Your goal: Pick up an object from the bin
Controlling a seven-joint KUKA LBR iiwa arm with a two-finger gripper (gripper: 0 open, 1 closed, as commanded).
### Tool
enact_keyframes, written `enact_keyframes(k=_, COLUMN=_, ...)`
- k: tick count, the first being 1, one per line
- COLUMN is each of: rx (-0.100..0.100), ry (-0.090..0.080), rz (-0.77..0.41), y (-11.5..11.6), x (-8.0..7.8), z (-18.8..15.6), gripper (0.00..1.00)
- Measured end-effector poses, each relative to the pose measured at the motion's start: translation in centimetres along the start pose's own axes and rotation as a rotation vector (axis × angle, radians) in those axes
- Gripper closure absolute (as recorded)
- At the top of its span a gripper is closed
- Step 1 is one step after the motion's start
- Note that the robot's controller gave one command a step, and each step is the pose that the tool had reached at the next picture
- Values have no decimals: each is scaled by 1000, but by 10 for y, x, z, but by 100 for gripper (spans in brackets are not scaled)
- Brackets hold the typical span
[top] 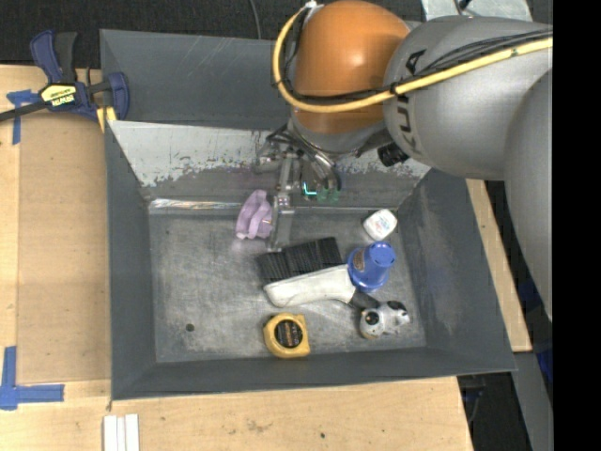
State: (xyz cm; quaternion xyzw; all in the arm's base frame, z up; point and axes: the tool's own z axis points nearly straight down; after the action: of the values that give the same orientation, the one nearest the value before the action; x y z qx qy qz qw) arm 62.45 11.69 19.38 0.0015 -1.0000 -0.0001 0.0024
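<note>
Where the bin (131,252) floor meets the back wall, left of centre, lies a small lilac lump (254,216), crumpled-looking. The gripper (281,222) sits at its right edge; spread or closed, cannot tell. A black-bristled white brush (305,272) lies just in front.

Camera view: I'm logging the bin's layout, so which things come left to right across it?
Purple lump → yellow tape measure → blue bottle. The brush spans the middle, so it is left out.

Partial "KU" on the arm (470,97)
</note>
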Motion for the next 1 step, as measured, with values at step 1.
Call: enact_keyframes(k=1, rx=-1, ry=-8, rz=2, y=0, x=-2, z=-5, gripper=0)
